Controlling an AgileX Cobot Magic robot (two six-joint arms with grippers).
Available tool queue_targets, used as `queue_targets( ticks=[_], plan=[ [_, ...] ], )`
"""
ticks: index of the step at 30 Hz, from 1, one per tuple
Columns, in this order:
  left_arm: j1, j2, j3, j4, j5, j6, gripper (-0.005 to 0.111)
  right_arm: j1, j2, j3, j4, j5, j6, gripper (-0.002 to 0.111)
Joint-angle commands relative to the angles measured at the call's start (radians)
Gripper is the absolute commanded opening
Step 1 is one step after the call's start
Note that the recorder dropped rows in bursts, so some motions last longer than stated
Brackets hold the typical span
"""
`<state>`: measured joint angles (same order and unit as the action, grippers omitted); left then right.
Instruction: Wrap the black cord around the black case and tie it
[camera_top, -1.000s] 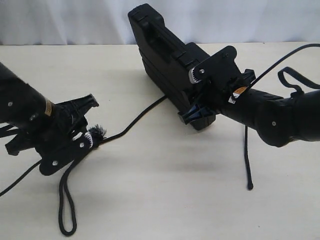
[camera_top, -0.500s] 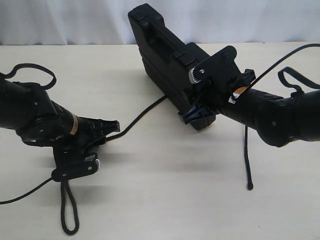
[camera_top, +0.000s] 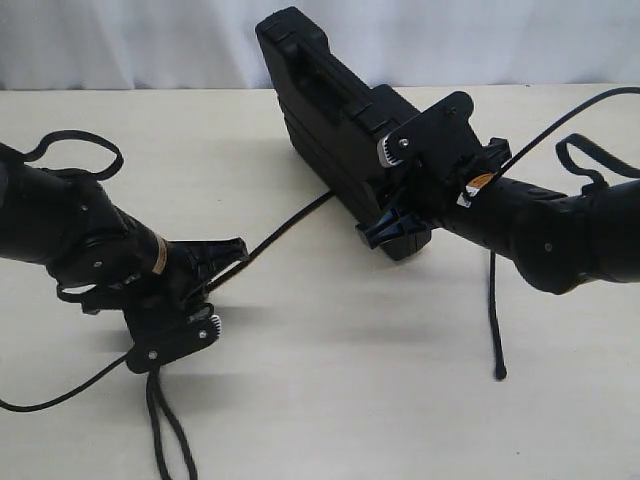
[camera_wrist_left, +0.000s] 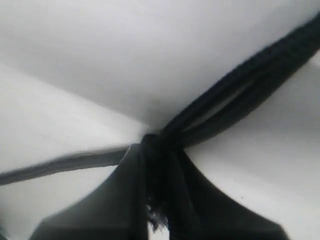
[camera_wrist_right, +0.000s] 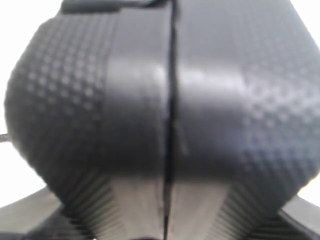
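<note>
The black case (camera_top: 320, 90) stands on its edge at the back middle of the table, slanting toward the right arm. My right gripper (camera_top: 405, 198) is shut on its near end; in the right wrist view the case (camera_wrist_right: 150, 100) fills the picture between the fingers of that gripper (camera_wrist_right: 167, 210). The black cord (camera_top: 290, 222) runs from under the case to my left gripper (camera_top: 228, 258), which is shut on it. Below that gripper a loop (camera_top: 165, 435) hangs. In the left wrist view, doubled cord strands (camera_wrist_left: 240, 95) lead into the gripper (camera_wrist_left: 157, 155), with the frayed tip (camera_wrist_left: 156, 216) behind the pinch.
Another stretch of black cord (camera_top: 493, 310) drops beside the right arm, with its tip on the table. Thicker arm cables loop at the left (camera_top: 75, 145) and right (camera_top: 590, 160). A white curtain (camera_top: 150, 40) backs the beige table (camera_top: 350, 380).
My left arm has turned and shifted right and down with the cord, so the cord to the case is straighter and the loop now runs off the bottom edge. The right arm and case stayed still.
</note>
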<state>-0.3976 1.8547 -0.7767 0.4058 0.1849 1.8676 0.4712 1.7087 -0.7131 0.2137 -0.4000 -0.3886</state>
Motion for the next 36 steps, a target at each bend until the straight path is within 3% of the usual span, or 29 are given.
queue_targets(
  ticks=[1, 7, 10, 17, 23, 31, 36],
  plan=[
    [-0.010, -0.108, 0.005, -0.250, 0.020, -0.190, 0.000, -0.005, -0.002, 0.004, 0.006, 0.052, 0.004, 0.004],
    [0.001, -0.229, 0.005, -0.638, -0.033, -0.484, 0.000, -0.005, -0.002, 0.004, 0.006, 0.050, 0.004, 0.004],
    [0.031, -0.263, 0.005, -0.640, -0.035, -0.517, 0.000, -0.005, -0.002, 0.004, 0.006, 0.056, 0.008, 0.004],
    [0.179, -0.291, 0.005, -0.667, -0.004, -0.565, 0.000, -0.005, -0.002, 0.004, 0.011, 0.061, 0.010, 0.004],
    [0.298, -0.291, 0.005, -0.889, -0.071, -0.565, 0.000, -0.005, -0.002, 0.004, 0.011, 0.061, 0.019, 0.004],
    [0.303, -0.291, 0.000, -1.032, -0.135, -0.565, 0.000, -0.005, -0.002, 0.004, 0.011, 0.061, 0.030, 0.004],
    [0.281, -0.291, -0.071, -1.101, -0.071, -0.601, 0.000, -0.005, -0.002, 0.004, 0.011, 0.057, 0.030, 0.004]
  ],
)
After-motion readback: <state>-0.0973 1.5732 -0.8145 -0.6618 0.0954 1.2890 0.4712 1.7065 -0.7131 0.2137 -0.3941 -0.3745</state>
